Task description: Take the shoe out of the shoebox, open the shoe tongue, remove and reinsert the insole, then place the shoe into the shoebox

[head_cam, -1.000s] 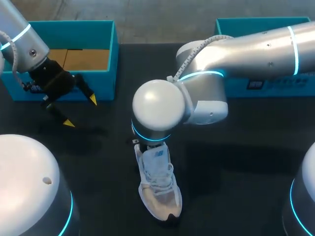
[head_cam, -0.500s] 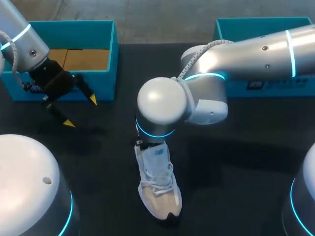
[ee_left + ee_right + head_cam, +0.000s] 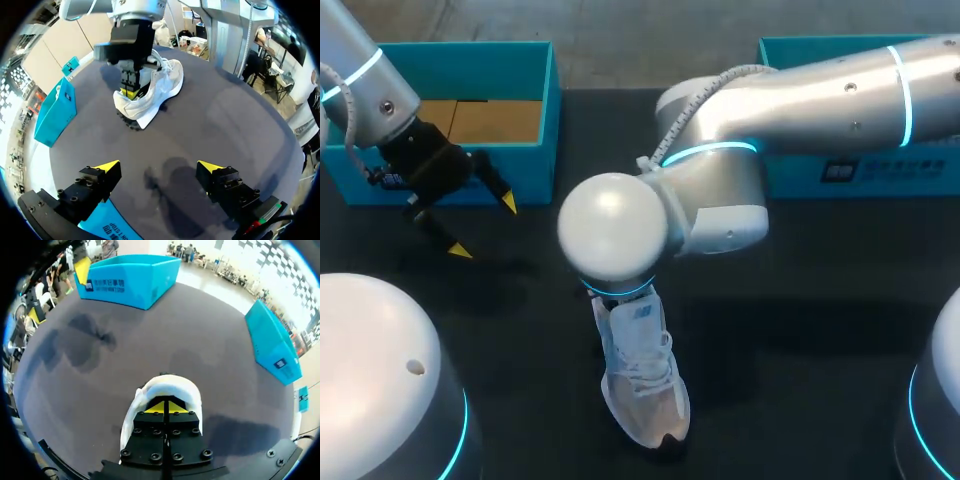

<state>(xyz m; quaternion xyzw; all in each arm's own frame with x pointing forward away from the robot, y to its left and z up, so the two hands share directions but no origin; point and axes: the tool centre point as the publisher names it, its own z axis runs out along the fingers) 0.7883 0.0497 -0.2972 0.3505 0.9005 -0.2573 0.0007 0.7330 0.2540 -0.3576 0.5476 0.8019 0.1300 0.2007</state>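
The left arm (image 3: 350,45) and right arm (image 3: 820,95) are silver tubes with glowing cyan rings (image 3: 705,150) and rounded white joint caps (image 3: 613,238). A ribbed grey cable (image 3: 695,96) runs along the right arm. The left gripper (image 3: 159,166) and right gripper (image 3: 164,406) are black, dotted with screws (image 3: 152,457), and have yellow wedge tips.

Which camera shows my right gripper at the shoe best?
Left wrist view: the right gripper shows from outside, tips down in the shoe opening. Right wrist view shows only closed tips from behind; head view hides it under the arm.

shoe (image 3: 642,380) white mesh cloth; table (image 3: 800,330) matt dark; shoebox (image 3: 460,55) smooth teal card.
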